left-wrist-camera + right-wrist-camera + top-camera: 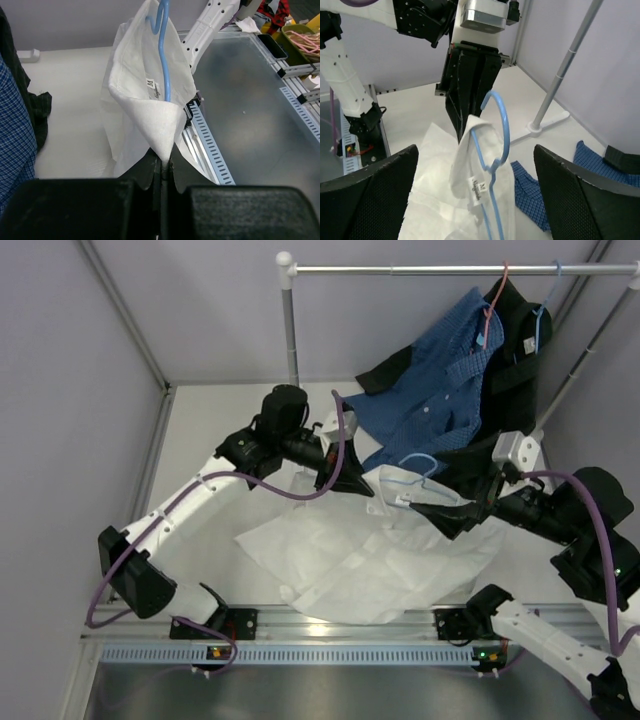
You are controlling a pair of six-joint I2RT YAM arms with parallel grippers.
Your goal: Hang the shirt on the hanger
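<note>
The white shirt [370,560] lies spread on the table with its collar lifted. My left gripper [365,486] is shut on the tip of the collar [162,142]. The light-blue wire hanger [418,468] stands in the collar opening. Its hook [502,125] sticks up beside the label [477,187], and its lower part is hidden in the cloth. The hanger also shows in the left wrist view [164,60]. My right gripper [440,515] is open, with its fingers [370,195] wide apart on either side of the hanger and collar, touching neither. The right wrist view shows the left gripper [462,120] pinching the collar.
A garment rack [291,330] stands at the back. It carries a blue patterned shirt [440,390] on a red hanger and a black garment [515,340] on a blue hanger. The rack's base [547,122] sits on the table. An aluminium rail [330,625] runs along the front edge.
</note>
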